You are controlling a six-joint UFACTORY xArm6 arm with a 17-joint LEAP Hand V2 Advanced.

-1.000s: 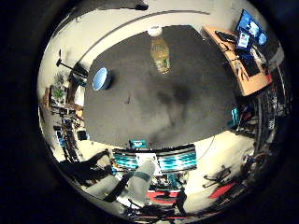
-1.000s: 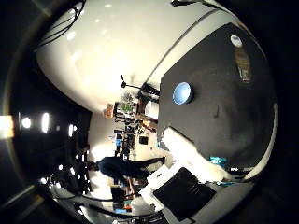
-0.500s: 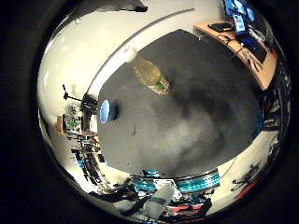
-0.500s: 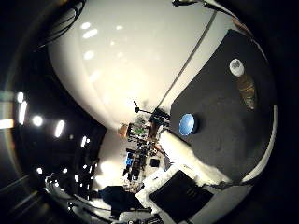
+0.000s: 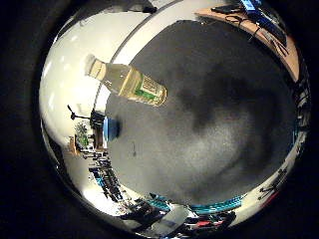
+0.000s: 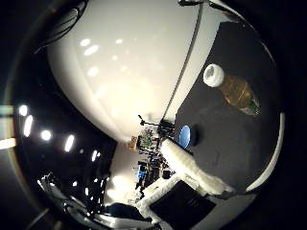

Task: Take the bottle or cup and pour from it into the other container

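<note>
We're above the dark table mat [image 5: 219, 129], which fills most of the little-finger-side view; nothing lies on its open middle. The bottle [image 5: 128, 82] stands on the mat near its edge, upright on its base, white cap [image 6: 214, 75] away from the surface, yellowish liquid inside, green label low on the body. Its long axis runs straight up off the mat, so we judge the approach has to come side-on to the body, palm facing the label, not from above the cap. The blue cup [image 5: 110, 128] sits at the same edge of the mat, near the bottle but clearly apart from it, mouth open.

The hand [image 6: 192, 167] shows only in the thumb-side view as a white padded finger and black body. That finger looks fairly straight and holds nothing. We can't tell how the other fingers are set. Both bottle and cup sit well clear of it; the cup lies closer to the finger's line, the bottle beyond it.

Judgement: reach phase, no contact yet, pouring all ahead of us.
</note>
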